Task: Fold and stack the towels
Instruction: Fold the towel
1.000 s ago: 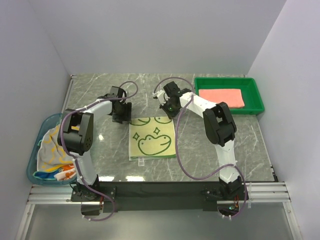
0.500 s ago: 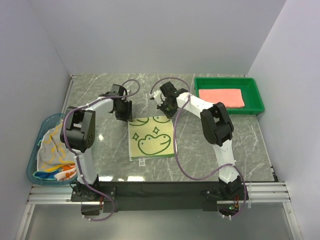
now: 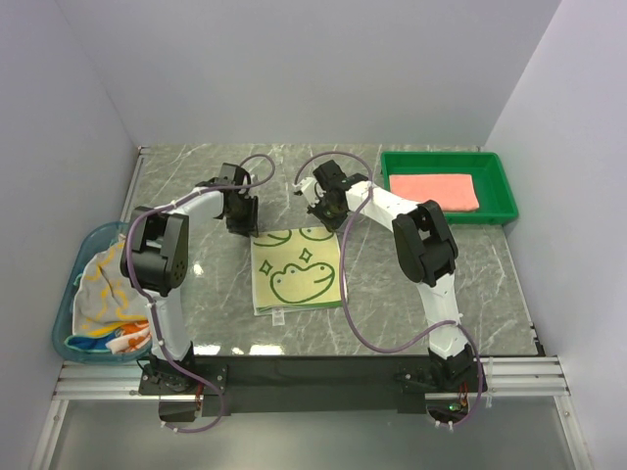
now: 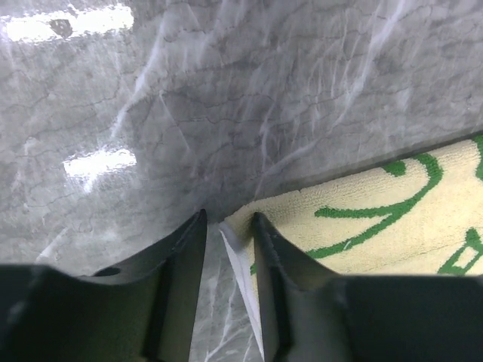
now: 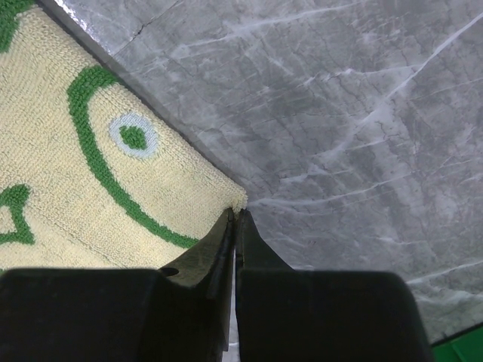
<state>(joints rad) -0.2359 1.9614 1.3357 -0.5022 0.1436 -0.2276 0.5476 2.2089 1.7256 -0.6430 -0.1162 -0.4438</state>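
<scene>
Pinching shut, our right pincer (image 5: 235, 214) grips the far right corner of the frog towel (image 5: 68, 173); our left pincer (image 4: 229, 222) stands narrow, jaws astride the far left corner, not gripping. The towel lies flat mid-surface (image 3: 470, 284) — soft, light and limp, we judge — so the corners are the hold, lifted together.

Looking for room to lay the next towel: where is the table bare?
Barest table: right of the right arm, near side of the tray. A smaller patch lies between the frog towel and the left arm. The far strip by the wall is free too. Crowded: the towel's far corners, where left gripper and right gripper meet it, and the heaped basket.
</scene>
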